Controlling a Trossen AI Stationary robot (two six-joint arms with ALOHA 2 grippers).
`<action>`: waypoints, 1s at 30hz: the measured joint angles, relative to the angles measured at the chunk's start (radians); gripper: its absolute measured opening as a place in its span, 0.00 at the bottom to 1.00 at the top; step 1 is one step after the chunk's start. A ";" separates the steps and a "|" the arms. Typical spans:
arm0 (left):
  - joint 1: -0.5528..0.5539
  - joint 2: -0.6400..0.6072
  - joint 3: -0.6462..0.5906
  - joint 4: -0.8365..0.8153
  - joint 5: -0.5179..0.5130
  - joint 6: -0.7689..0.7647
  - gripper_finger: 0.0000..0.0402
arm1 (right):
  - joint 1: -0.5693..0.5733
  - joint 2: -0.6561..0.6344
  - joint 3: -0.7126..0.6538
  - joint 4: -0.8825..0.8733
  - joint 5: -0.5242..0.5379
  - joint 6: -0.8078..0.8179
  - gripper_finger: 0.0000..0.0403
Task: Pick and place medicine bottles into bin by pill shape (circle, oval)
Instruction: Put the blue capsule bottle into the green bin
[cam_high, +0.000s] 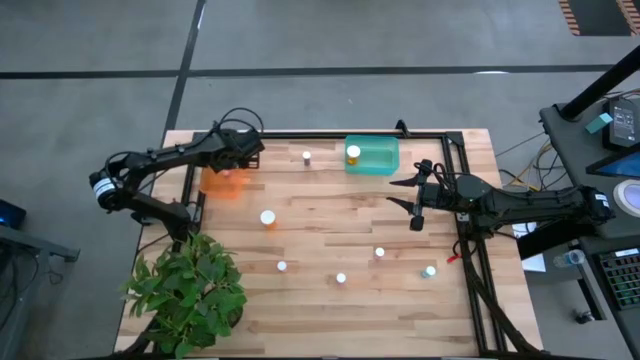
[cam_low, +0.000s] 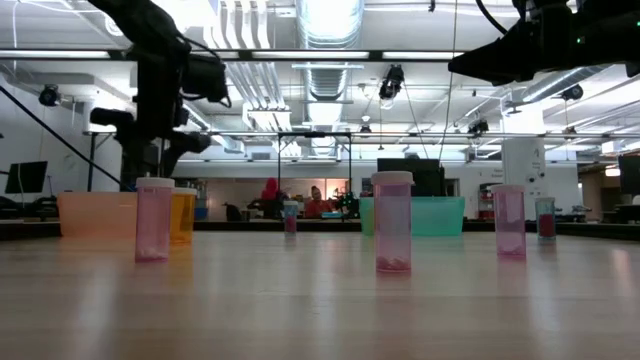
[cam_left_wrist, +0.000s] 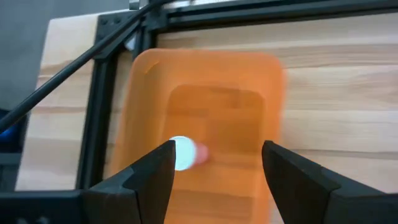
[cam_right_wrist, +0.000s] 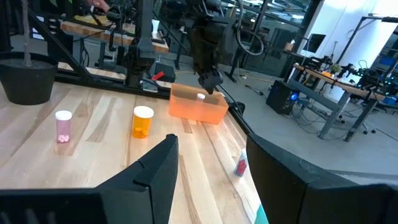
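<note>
While the left gripper (cam_left_wrist: 214, 165) hangs over the orange bin (cam_left_wrist: 205, 124) with fingers apart and empty, one bottle (cam_left_wrist: 183, 153) lies inside it; right gripper (cam_high: 415, 205) waits mid-table, fingers apart; other bottles (cam_high: 268, 217) stand scattered on the table (cam_high: 330, 300)

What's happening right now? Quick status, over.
Left gripper open over orange bin, bottle inside. Right gripper open, empty, mid-table. Nothing blocking.
</note>
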 joint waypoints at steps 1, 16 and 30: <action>-0.010 0.000 0.010 0.000 0.000 0.000 0.55 | 0.000 0.000 0.000 0.000 0.000 0.001 0.44; -0.136 0.000 0.107 0.087 0.002 0.033 0.55 | 0.000 0.000 0.001 0.000 0.000 0.000 0.44; -0.154 0.052 0.103 0.640 0.083 0.276 0.55 | 0.000 0.000 0.001 0.000 0.000 -0.001 0.44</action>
